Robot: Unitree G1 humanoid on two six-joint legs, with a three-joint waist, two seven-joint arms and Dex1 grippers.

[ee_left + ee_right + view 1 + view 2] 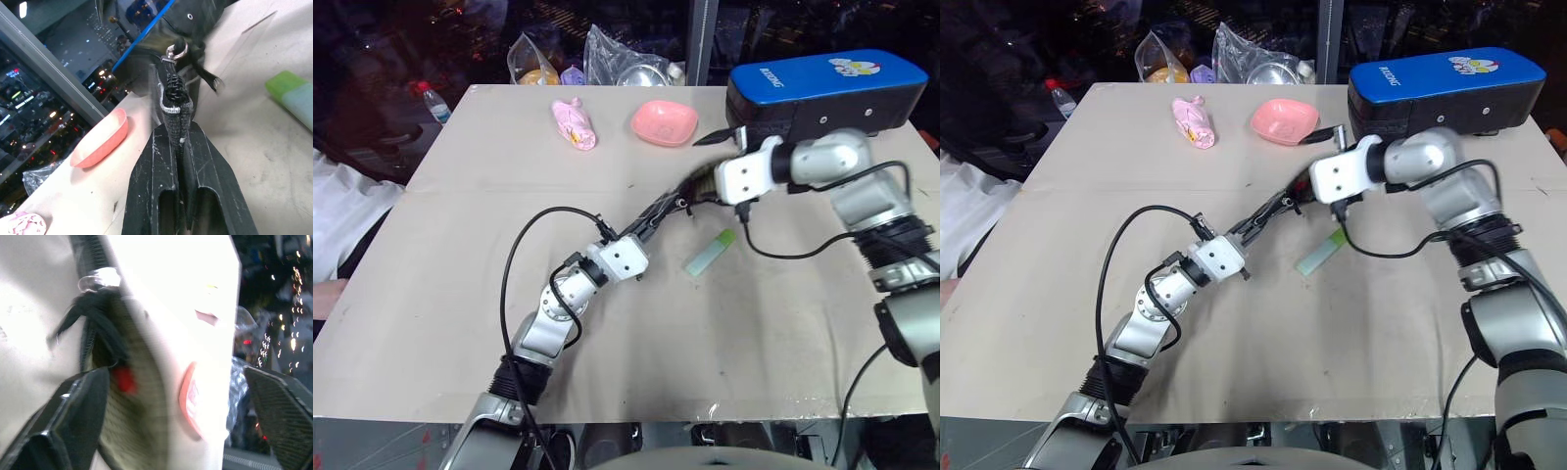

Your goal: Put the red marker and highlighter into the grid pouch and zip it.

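The grid pouch (pixel 175 105) is limp fabric, held off the worktop (pixel 460 294) by its end in the closed left pincer (pixel 182 147). The right pincer (pixel 176 396) gapes at its mouth, red marker (pixel 124 380) inside. Just beside the pouch lies the highlighter (pixel 709 253), light, rigid, best pinched across its flat sides.

Wide open surface (pixel 450 294) on the near left and along the front edge, plenty of room to pass there. Mid-surface is crowded: the left gripper (pixel 658 210) clamps the grid pouch (pixel 175 105) edge, with the right gripper (pixel 1317 166) spread just above it. The highlighter (pixel 709 253) lies just beside them. Behind, the blue-topped case (pixel 822 90) walls off the far right; pink dish (pixel 663 121) and pink wrapped item (pixel 574 123) sit along the back.
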